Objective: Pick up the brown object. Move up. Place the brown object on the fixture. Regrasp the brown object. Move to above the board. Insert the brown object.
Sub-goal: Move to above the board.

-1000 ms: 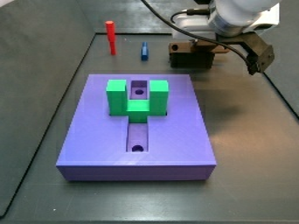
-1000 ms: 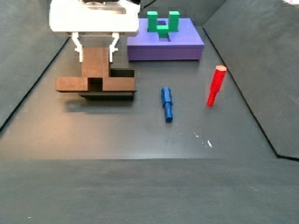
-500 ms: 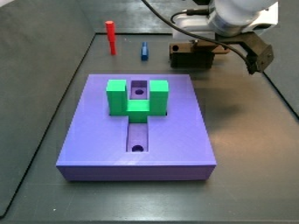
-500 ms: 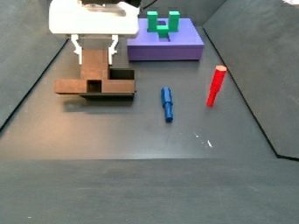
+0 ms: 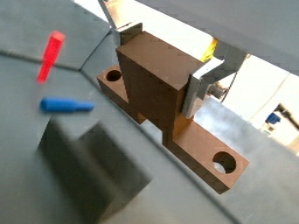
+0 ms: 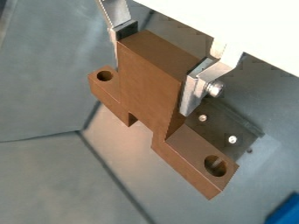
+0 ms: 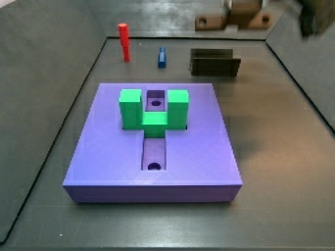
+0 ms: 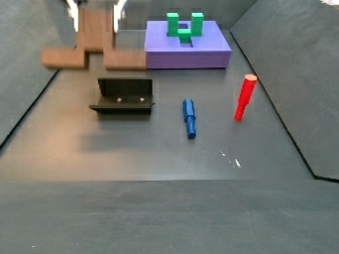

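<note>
Jaws [image 6: 163, 54] closed on the brown object [image 6: 152, 92], silver fingers [image 6: 205, 77] pressed against both flat sides of its upright bar. Both wrist views show this grip up close; the side views do not, since the fingers are cut by the frame edge or blurred there. In both wrist views the cross tabs stick out below the jaws, one round hole on each tab end [image 5: 222, 161].

A wrist view shows the fixture [image 6: 225, 131] right under the brown object, dark plate with small screw holes, clear gap between them. In the wrist view [image 5: 93, 162] the fixture is only a dark blurred wedge near the lens.

Side views show the height that the wrist views cannot: the brown object [image 8: 90, 42] hangs well above the desk [image 8: 172, 189], near the frame top, blurred. The fixture [image 8: 123, 96] stands bare on the desk below the jaws, nothing on it. In a side view [image 7: 233, 17] the brown object is only a blurred patch at the top edge, above the fixture [image 7: 216, 63].

Further out from the jaws: blue pin [image 8: 189, 117] lying flat on the desk, red peg [image 8: 244, 96] standing upright beyond it. Both also show in a wrist view, blue pin [image 5: 66, 106], red peg [image 5: 49, 55], blurred.

Farthest from the jaws: the board [image 7: 157, 147], purple, with the green block [image 7: 153, 109] standing on it over the groove. The wrist views do not show the board.
</note>
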